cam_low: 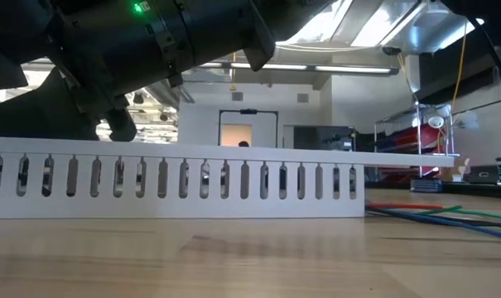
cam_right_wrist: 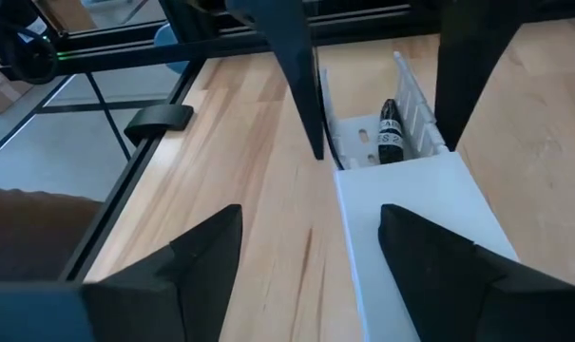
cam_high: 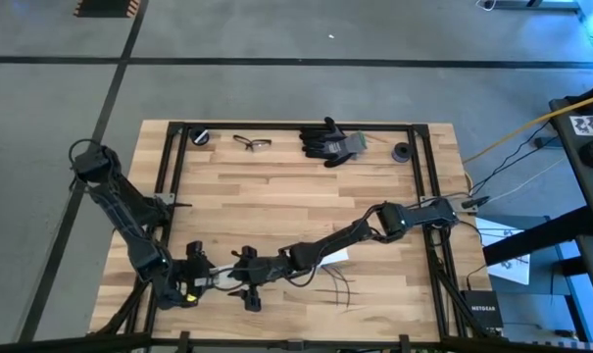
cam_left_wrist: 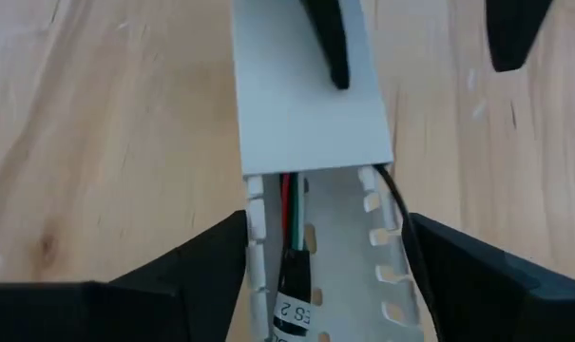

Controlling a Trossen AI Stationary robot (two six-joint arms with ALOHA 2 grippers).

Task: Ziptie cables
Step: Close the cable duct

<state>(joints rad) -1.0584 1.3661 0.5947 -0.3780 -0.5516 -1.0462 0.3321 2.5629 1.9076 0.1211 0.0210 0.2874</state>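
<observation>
A white slotted cable duct (cam_left_wrist: 311, 114) lies on the wooden table near its front edge, and a flat white cover (cam_right_wrist: 411, 218) closes part of it. The cables (cam_left_wrist: 292, 204), red, green and black with a labelled black plug (cam_right_wrist: 390, 133), lie in its open part. Their loose ends (cam_high: 335, 286) splay over the table. My left gripper (cam_left_wrist: 325, 237) is open and straddles the duct's open end. My right gripper (cam_right_wrist: 311, 223) faces it, open. One right finger (cam_left_wrist: 330, 43) is over the cover and the other (cam_left_wrist: 515, 28) is over the bare table. My left gripper has a finger close beside each slotted wall (cam_left_wrist: 254, 223) of the duct; I cannot tell whether they touch it. My right gripper has one finger (cam_right_wrist: 439, 256) over the cover's top; I cannot tell whether it rests on it.
Black gloves (cam_high: 330, 142), safety glasses (cam_high: 252, 143) and a black roll (cam_high: 402, 152) lie along the far edge. Black frame rails (cam_high: 169, 196) run along the table's sides. Bare wood lies between the duct and the far things.
</observation>
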